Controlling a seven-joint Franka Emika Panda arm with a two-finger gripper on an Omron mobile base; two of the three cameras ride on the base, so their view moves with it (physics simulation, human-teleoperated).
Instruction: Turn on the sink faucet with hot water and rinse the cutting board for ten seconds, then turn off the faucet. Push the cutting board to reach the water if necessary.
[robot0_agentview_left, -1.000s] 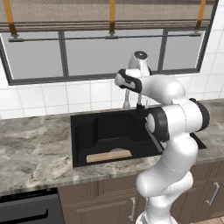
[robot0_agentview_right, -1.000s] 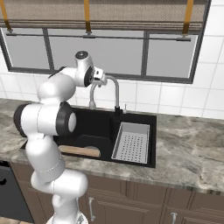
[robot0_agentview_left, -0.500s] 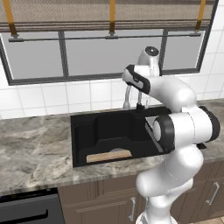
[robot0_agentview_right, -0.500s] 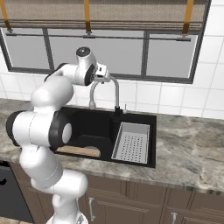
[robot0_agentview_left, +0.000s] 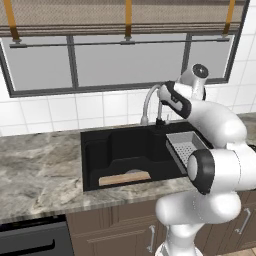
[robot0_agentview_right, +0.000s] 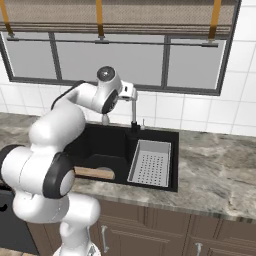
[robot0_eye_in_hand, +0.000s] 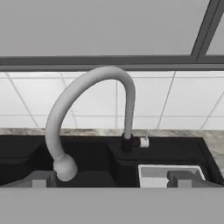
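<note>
Matte-black and deep, the rectangular sink (robot0_agentview_left: 125, 150) sits dry in the left base view: we see no blue stream anywhere, so we judge the water is not yet on. A thin slab of light tan wood, the cutting board (robot0_agentview_left: 124, 177), lies along the basin's near wall, well apart from the tall silver-grey gooseneck faucet (robot0_agentview_left: 149, 100), whose spout arches out over the back of the basin. Our white arm reaches up beside the faucet, near the window; the gripper's tips are hidden behind the wrist here. A grey perforated tray (robot0_agentview_left: 186, 148) sits in the basin's right part.

From the right base view, we find the same: the board's tan edge (robot0_agentview_right: 95, 173) shows past the arm at the basin's front, the perforated tray (robot0_agentview_right: 150, 162) is to its right, and the faucet's upright stem (robot0_agentview_right: 134, 111) rises just beside our wrist.

Through the hand view, our gripper (robot0_eye_in_hand: 109, 179) faces the faucet head-on, its two fingers spread wide and holding nothing, still short of the spout's rounded nozzle (robot0_eye_in_hand: 65, 168). The small pale handle (robot0_eye_in_hand: 144, 141) sticks out from the dark base, untouched.

So, as we judge it, every step remains: turning on hot water, rinsing the board, perhaps pushing it under the stream, and shutting off.
</note>
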